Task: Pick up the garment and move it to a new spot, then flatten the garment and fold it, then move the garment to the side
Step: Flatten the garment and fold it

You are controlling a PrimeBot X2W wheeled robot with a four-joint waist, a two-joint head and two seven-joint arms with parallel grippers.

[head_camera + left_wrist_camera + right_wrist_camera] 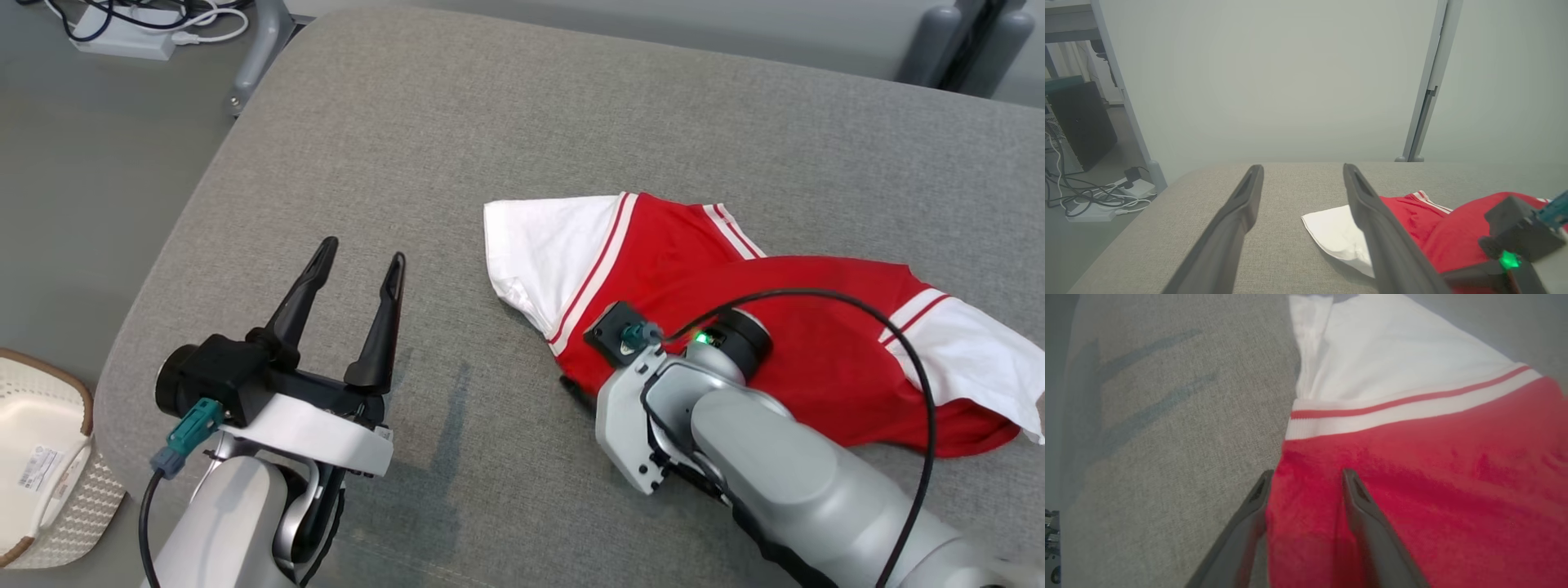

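the right gripper (1306, 478) has its two tapered, matte dark fingers (1359, 498) spread apart, straddling a raised fold at the red edge of the garment (1412, 477), with cloth lying in the gap. the left gripper (363, 251) hovers well apart from the garment, its fingers also spread and holding nothing. the garment (694, 269) is a soft, plush-textured red jersey with smooth white sleeves and red-and-white striped bands. it lies crumpled and partly doubled over on the right half of the padded surface (408, 122), which is covered in coarse grey woven fabric with rounded corners. a white woven basket (57, 523) with a brown rim stands on the floor at the left.
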